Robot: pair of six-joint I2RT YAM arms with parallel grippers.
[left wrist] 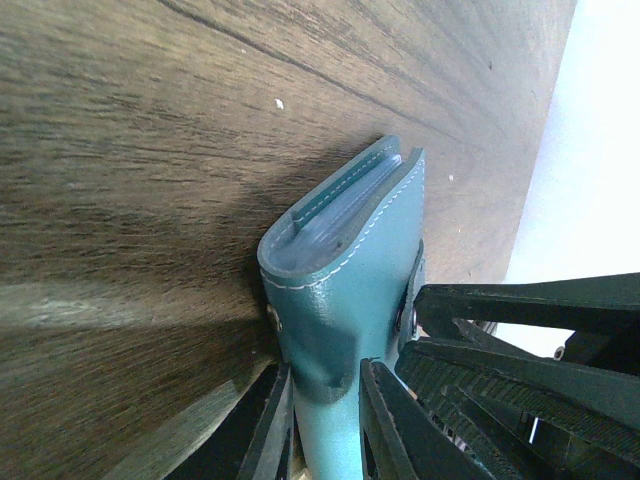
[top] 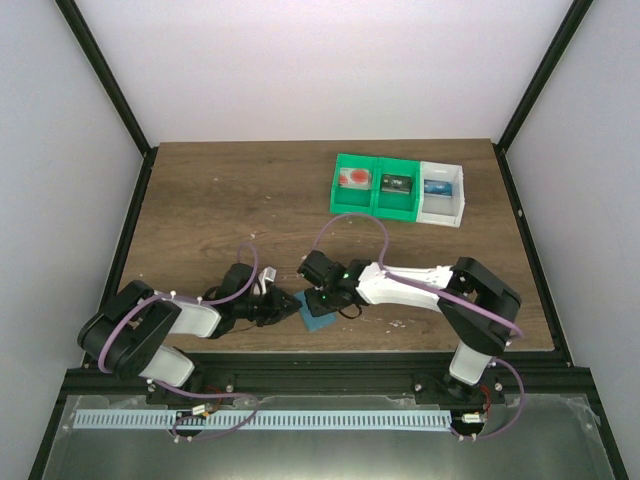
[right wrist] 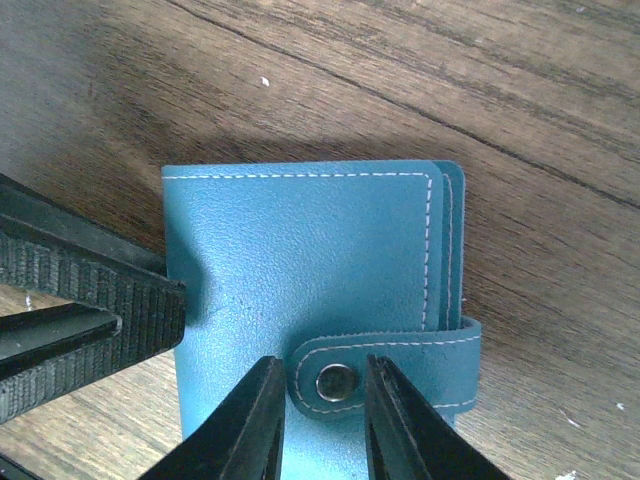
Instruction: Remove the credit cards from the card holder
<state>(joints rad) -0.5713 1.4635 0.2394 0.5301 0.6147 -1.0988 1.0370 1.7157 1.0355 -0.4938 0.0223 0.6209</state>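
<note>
Left pincer (left wrist: 325,378) is pinching the closed blue wallet (right wrist: 300,250) by its 9 o'clock edge as the right wrist sees it. It is probably bracing the wallet near the 6 o'clock edge of the table (top: 230,200) so the clasp faces the other arm. Right pincer (right wrist: 320,372) is reaching in from 6 o'clock, jaws narrowly parted either side of the snap (right wrist: 336,382), likely aiming to pop the strap (right wrist: 445,355), though I cannot tell whether it is gripping. No cards are showing, presumably because they are sitting inside.
</note>
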